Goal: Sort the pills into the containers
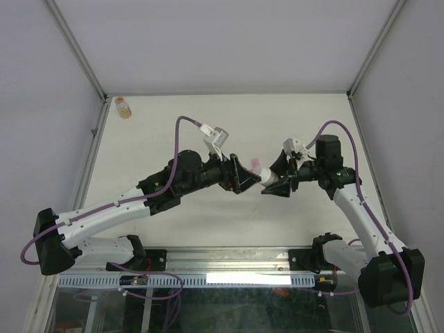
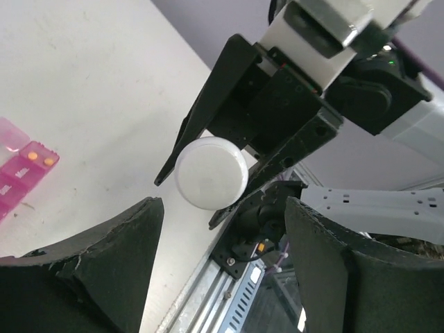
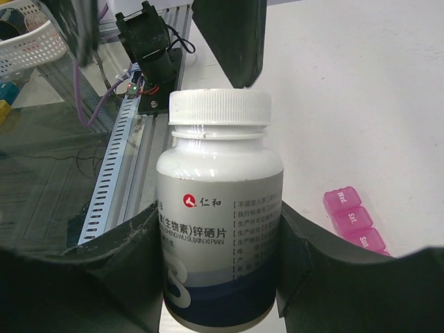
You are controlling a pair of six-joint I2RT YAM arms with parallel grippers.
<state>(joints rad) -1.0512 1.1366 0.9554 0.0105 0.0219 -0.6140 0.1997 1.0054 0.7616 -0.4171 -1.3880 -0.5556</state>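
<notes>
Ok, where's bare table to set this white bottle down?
Bare: the far strip from the amber bottle rightward, and the left patch between it and the left arm. Crowded: centre, where left gripper, right gripper and pink organiser meet.

The left arm (image 1: pixel 118 205) and right arm (image 1: pixel 364 208) both reach inward, wrists nearly meeting in the middle. The left hand (image 1: pixel 251 177) faces the right hand (image 1: pixel 270 180), fingers spread, holding nothing. The right hand grips a white-capped bottle (image 3: pixel 218 208) between its two fingers, cap towards the left hand.
</notes>
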